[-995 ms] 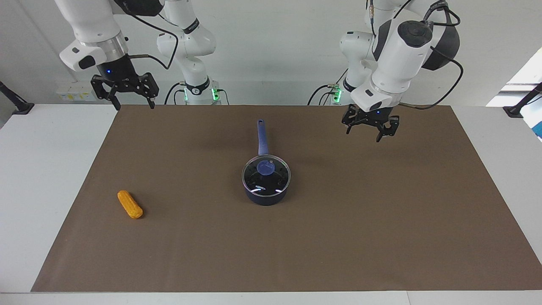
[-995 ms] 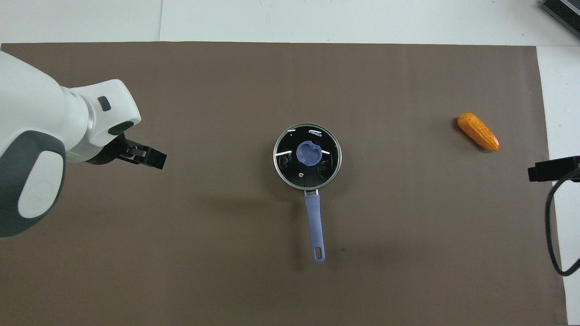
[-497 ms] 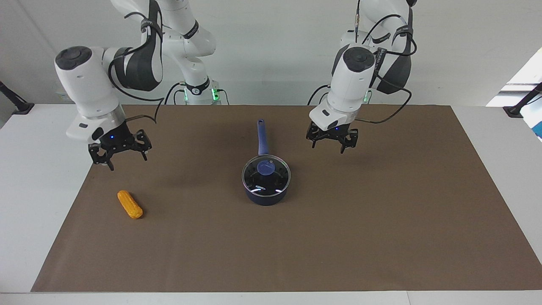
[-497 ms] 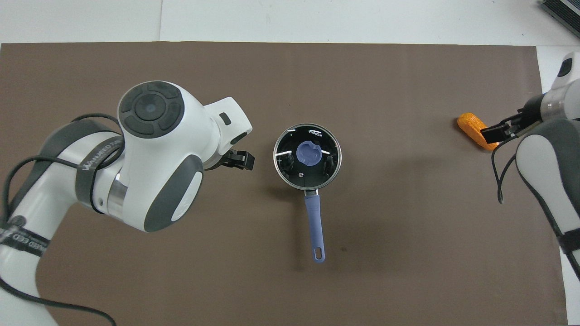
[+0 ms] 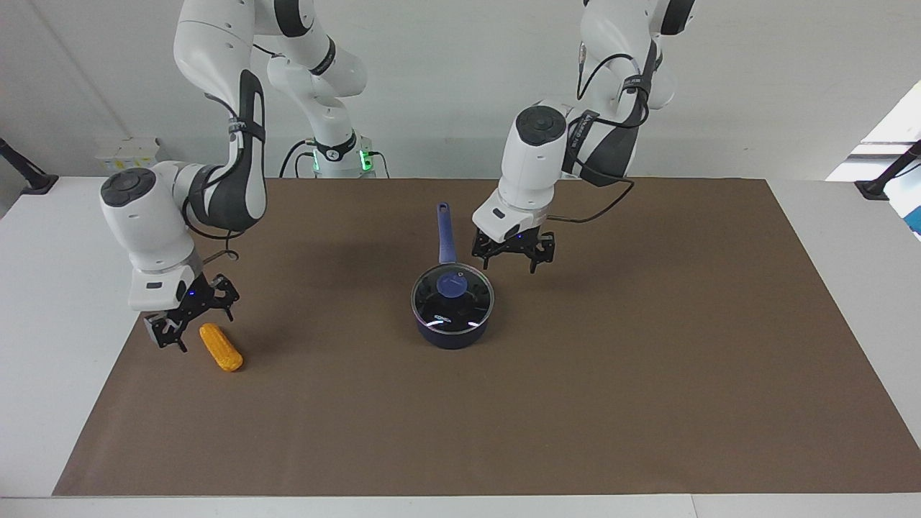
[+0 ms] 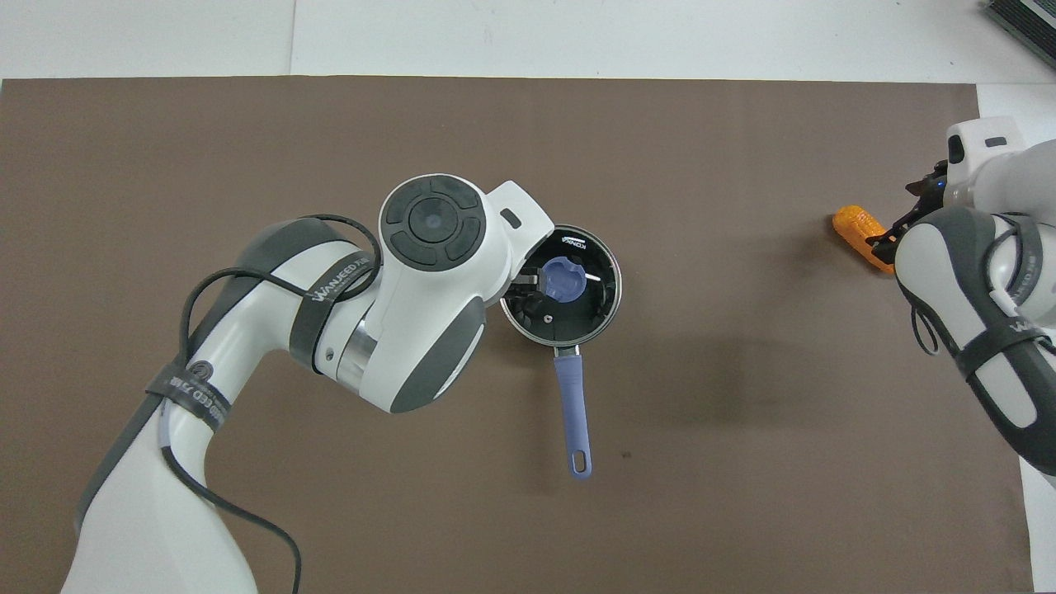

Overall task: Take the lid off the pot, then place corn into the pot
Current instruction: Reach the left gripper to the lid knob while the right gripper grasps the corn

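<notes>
Pot [image 5: 452,327] near the middle of a brown mat [image 5: 647,374], dark navy, with its long blue-purple handle [image 5: 445,232] pointing toward the robots. Lid [image 5: 452,298] seated flat on the pot's rim, clear glass with a metal edge, blue knob [image 5: 452,285] at its centre. Left gripper [image 5: 512,262] up in the air just beside the pot, toward the left arm's end, fingers spread and empty, clear of both lid and knob in the facing view. From overhead, most of that gripper [image 6: 528,285] hidden under the arm's white wrist, one dark tip showing over the lid's edge next to the knob [image 6: 564,279]; probably only overlap from height, not contact. Corn [image 5: 221,347] lying on the mat toward the right arm's end, orange-yellow, set at a slant, well apart from the pot. Right gripper [image 5: 192,321] still up in the air near the corn's nearer end, fingers spread wide, gripping nothing; fingertips still well above the cob, overlapping it only in the overhead view. Overhead, corn [image 6: 858,226] partly covered by the right arm's wrist.
</notes>
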Tool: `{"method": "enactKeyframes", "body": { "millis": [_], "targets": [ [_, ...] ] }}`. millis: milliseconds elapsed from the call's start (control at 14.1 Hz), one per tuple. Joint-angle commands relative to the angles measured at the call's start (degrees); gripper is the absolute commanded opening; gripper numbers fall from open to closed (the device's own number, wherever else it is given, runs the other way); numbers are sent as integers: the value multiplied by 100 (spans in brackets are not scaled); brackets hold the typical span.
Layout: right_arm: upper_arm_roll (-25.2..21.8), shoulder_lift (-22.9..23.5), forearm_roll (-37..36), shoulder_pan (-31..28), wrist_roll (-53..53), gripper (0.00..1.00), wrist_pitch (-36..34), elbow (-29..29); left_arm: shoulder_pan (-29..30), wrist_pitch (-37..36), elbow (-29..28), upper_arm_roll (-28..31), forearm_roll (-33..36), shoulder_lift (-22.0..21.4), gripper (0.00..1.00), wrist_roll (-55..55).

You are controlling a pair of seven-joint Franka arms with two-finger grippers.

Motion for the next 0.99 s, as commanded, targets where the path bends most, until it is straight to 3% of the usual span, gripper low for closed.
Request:
{"method": "enactKeyframes", "body": {
  "millis": [0, 497, 710, 923],
  "targets": [
    [46, 310, 365, -235, -614, 100, 131, 96, -228, -214, 977, 100, -32, 616, 100, -503],
    [46, 574, 410, -51, -466, 100, 492, 61, -562, -92, 1672, 127, 100, 1329, 100, -1102],
    [46, 662, 673, -104, -457, 100, 483, 79, -571, -83, 1673, 109, 292, 1365, 100, -1111],
    [37, 662, 630, -148, -492, 85, 510, 96, -650, -118, 1647, 109, 451, 1426, 100, -1111]
  ]
}}
